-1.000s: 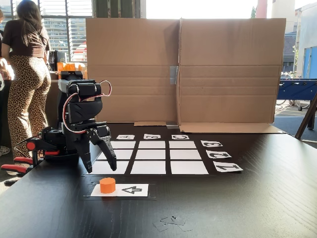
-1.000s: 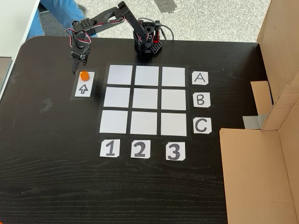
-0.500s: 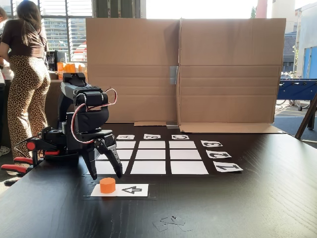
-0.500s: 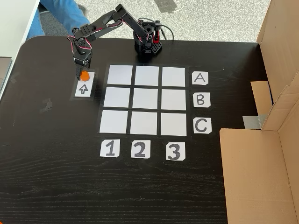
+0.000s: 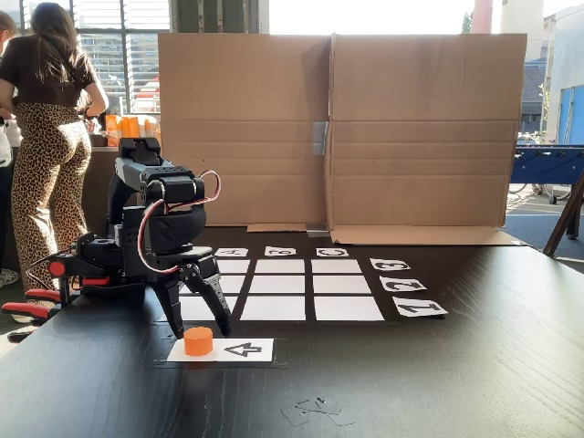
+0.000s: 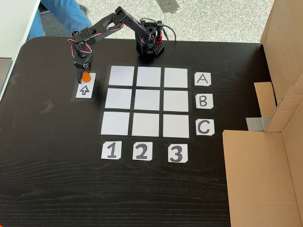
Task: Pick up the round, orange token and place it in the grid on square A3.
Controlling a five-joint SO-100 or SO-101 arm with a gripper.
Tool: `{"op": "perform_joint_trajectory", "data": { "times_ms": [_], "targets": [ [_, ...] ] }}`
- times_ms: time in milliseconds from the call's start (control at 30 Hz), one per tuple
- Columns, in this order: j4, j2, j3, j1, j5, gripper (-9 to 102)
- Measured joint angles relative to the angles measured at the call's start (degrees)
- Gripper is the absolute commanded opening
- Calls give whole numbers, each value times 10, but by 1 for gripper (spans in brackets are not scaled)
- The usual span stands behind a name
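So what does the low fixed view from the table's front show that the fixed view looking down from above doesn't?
The low view alone shows a person in leopard-print trousers and the tall brown cardboard wall face on. The view from above alone shows grey floor and the labels the right way up. Both show the small orange plastic token on the white arrow card, the open black gripper around it, and the white paper grid.
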Motion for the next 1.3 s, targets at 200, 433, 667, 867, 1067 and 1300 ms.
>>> {"op": "perform_joint_trajectory", "data": {
  "times_ms": [200,433,667,867,1067,1300],
  "targets": [
    [-11,-6,0,-4,-8,-1],
    [-45,-7,0,-3,-23,-1],
    [-51,35,19,18,-37,-1],
    [-51,120,94,20,-87,-1],
    [-54,201,162,14,-149,-1],
    [-50,323,243,-11,-279,-1]
  ]
}}
